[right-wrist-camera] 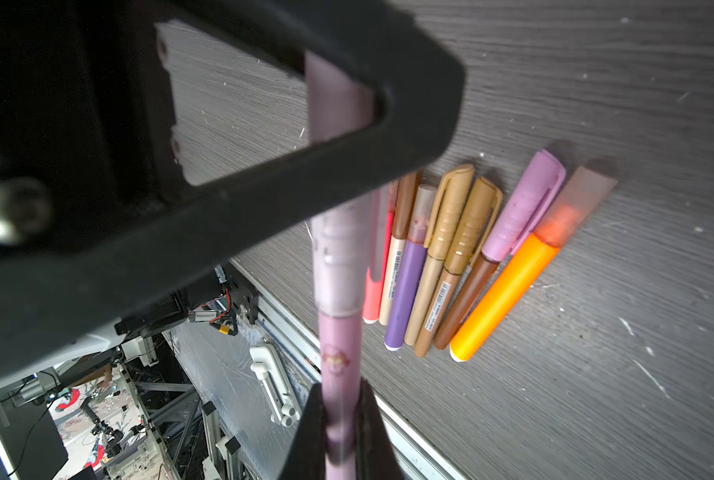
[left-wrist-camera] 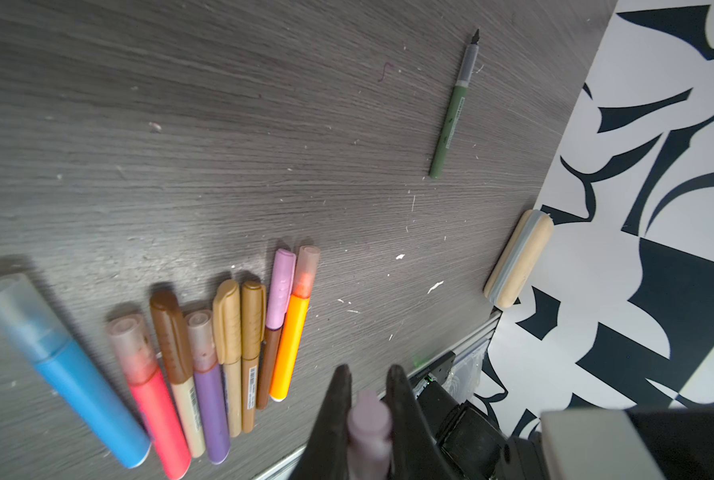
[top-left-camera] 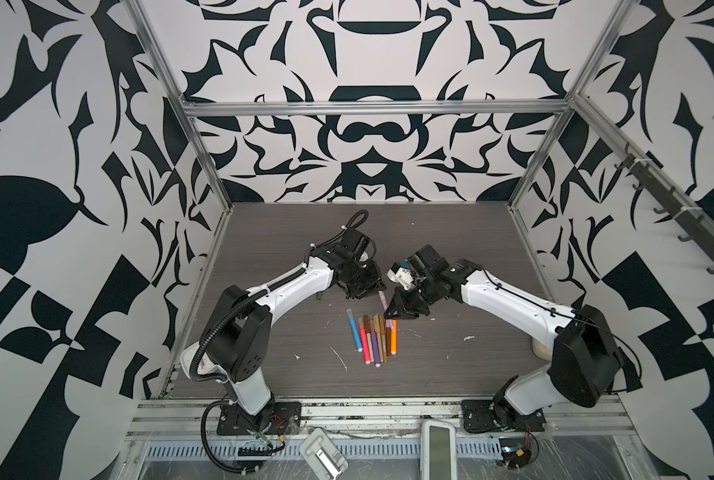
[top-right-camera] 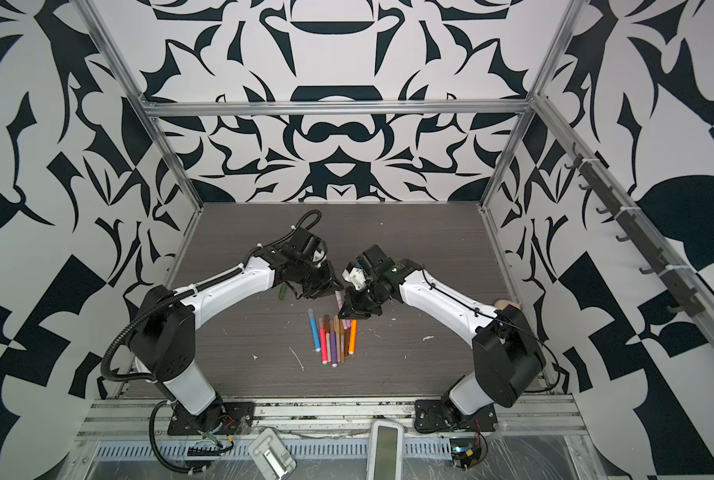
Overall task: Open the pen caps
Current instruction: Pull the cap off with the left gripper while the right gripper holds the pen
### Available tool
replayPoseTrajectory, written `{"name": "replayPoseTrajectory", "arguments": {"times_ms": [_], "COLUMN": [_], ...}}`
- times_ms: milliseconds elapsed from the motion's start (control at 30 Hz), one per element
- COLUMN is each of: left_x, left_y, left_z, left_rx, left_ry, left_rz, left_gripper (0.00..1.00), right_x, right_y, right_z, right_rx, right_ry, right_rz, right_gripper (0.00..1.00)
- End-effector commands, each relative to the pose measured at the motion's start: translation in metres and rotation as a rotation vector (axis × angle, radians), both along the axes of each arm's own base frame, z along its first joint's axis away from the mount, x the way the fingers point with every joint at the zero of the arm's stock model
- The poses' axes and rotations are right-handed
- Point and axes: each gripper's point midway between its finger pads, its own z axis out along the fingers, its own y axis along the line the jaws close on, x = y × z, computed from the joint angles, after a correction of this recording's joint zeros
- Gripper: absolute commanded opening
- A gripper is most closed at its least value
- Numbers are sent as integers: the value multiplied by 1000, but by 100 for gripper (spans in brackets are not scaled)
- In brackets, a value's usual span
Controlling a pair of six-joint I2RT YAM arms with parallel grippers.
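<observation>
Behind pen row [top-left-camera: 374, 338], arms [top-left-camera: 293, 280] angled inward; left pincer [left-wrist-camera: 368, 370], right pincer [right-wrist-camera: 340, 386] both clamped on one pink pen [right-wrist-camera: 340, 340]

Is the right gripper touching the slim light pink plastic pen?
Touching. Right wrist view shows the right gripper clamped on both sides of the light pink pen.

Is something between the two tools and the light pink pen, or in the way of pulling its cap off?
Nothing visible. The left tool and the right tool are both shut on the light pink pen, one at each end. The other pens lie on the table, not between.
</observation>
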Motion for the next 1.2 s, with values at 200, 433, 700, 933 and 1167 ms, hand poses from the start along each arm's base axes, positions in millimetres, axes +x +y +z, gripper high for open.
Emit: {"name": "replayPoseTrajectory", "arguments": {"times_ms": [200, 433, 700, 933, 1167], "left_x": [124, 172, 138, 79, 43], "left_y": [92, 116, 144, 191, 225], "left_z": [33, 47, 14, -30, -44], "left_rx": [-38, 94, 220, 319, 410], "left_ry": [-100, -113, -63, 44, 56], "left_rz": [208, 154, 125, 146, 155], "left_gripper": [0, 0, 0, 0, 0], "right_x": [-57, -56, -33, -15, -5], "right_y": [-8, -13, -41, -94, -135], "right_z": [-15, -3, 18, 26, 11], "right_rx": [-110, -130, -211, -295, -371], "right_ry": [-39, -110, -249, -325, -269], "right_rz": [106, 82, 14, -82, -171], "right_gripper": [0, 0, 0, 0, 0]}}
